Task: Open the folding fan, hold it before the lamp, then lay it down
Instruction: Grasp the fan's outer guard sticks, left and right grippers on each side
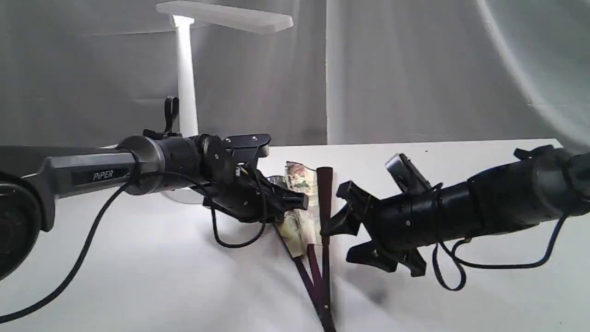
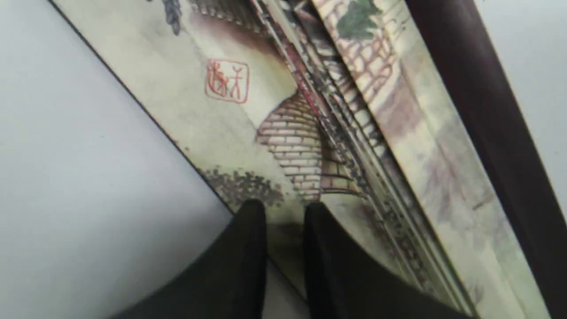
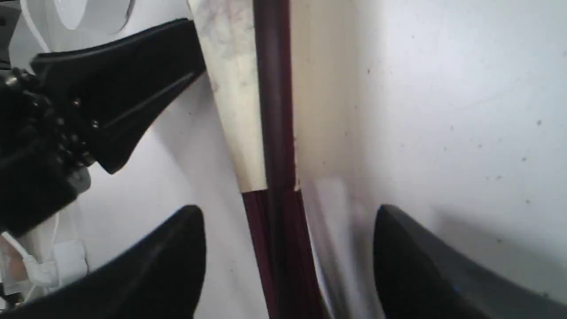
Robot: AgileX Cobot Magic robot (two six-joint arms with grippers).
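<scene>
The left hand [image 2: 285, 215] is pinching an outer pleat of the folding fan [image 1: 300, 225], likely anchoring it, while the right hand [image 3: 288, 212] is straddling the opposite guard wide open, gripping nothing, the barely spread fan sitting low on the worktop [image 1: 138, 276] near the lamp [image 1: 186, 92].

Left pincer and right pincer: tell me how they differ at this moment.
The left pincer is nearly shut, clamping the folding fan at its painted paper edge; the right pincer is wide open, its fingers straddling the maroon guard without closing on it. The left sits at the paper, the right near where paper gives way to bare ribs. Both are black and reach the same partly opened fan.
</scene>
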